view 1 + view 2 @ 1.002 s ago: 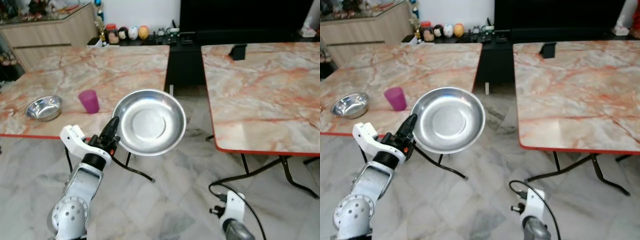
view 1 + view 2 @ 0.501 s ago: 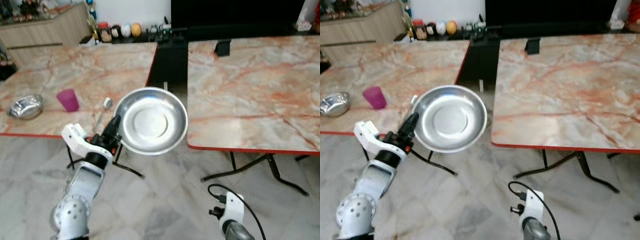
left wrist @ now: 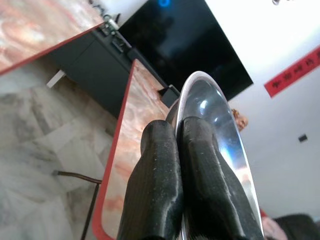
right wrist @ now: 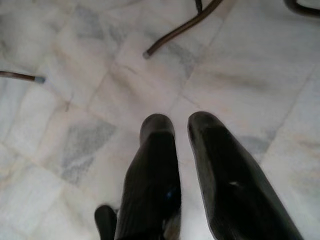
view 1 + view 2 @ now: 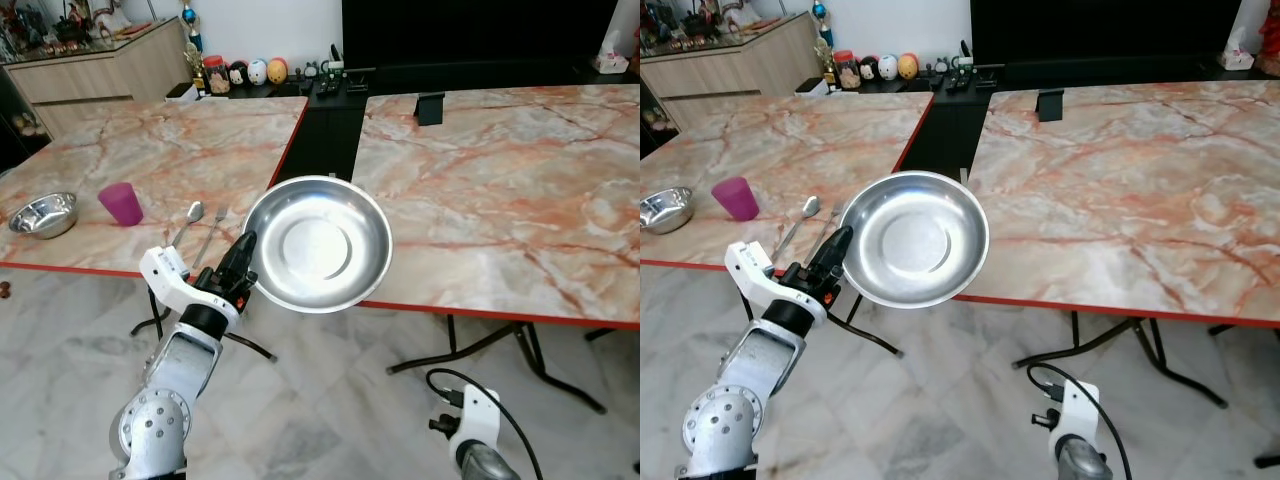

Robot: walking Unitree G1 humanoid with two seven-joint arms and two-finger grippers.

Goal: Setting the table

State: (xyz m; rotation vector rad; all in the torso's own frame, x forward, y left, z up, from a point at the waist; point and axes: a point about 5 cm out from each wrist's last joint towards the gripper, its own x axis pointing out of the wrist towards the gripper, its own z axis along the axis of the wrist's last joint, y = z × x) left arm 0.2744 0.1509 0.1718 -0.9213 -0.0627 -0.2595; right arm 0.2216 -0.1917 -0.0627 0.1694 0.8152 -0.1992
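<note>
A round steel plate (image 5: 322, 243) is held out in front of me, tilted up, over the gap between two marble tables. My left gripper (image 5: 245, 262) is shut on its left rim; in the left wrist view the fingers (image 3: 165, 165) pinch the plate's edge (image 3: 220, 125). The plate's right side overlaps the near corner of the right table (image 5: 500, 190). On the left table (image 5: 180, 150) lie a steel bowl (image 5: 42, 213), a pink cup (image 5: 120, 203), a spoon (image 5: 188, 218) and a fork (image 5: 212, 226). My right gripper (image 4: 180, 120) hangs low over the floor, slightly open and holding nothing.
A black stand (image 5: 431, 107) sits at the far edge of the right table. A dark TV cabinet (image 5: 330, 110) with small figurines (image 5: 250, 71) runs behind the tables. Folding table legs (image 5: 500, 345) and a cable cross the marble floor (image 5: 330, 420).
The camera has moved toward the right table, which now sits larger and reaches the plate's right edge. The spoon and fork have come into sight. The left gripper still holds the plate.
</note>
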